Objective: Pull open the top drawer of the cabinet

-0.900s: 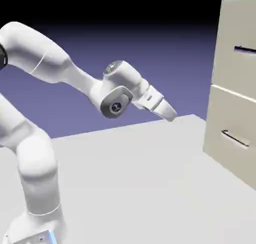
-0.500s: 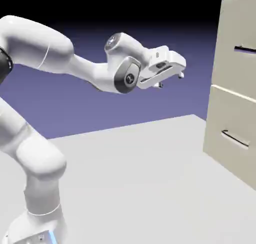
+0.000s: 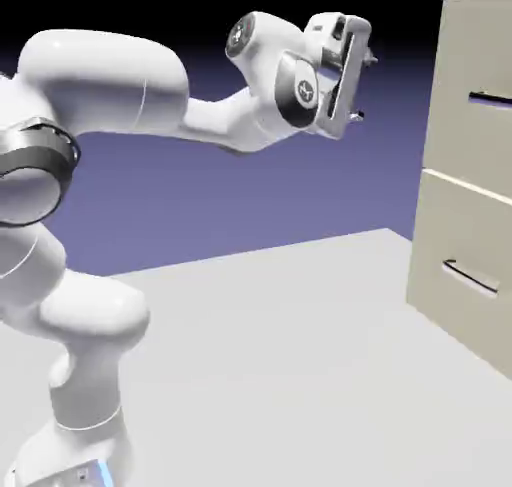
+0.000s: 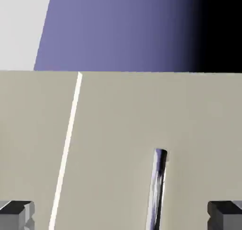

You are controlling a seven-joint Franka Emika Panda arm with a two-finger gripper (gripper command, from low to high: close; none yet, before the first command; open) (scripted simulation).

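Open space separated the wide-spread gripper (image 3: 362, 87) from the cabinet (image 3: 452, 225); nothing stood before the top drawer (image 3: 478, 125) or its handle (image 4: 158, 189).

Ahead of my arm stands a tall beige cabinet (image 3: 470, 175) on the table. Its top drawer (image 3: 478, 90) is shut, flush, with a thin dark bar handle (image 3: 490, 99).

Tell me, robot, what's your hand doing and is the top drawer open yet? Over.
Gripper open, empty, level with the top drawer, well short of it. Drawer shut; handle between the fingertips in hand view. Nothing in the way.
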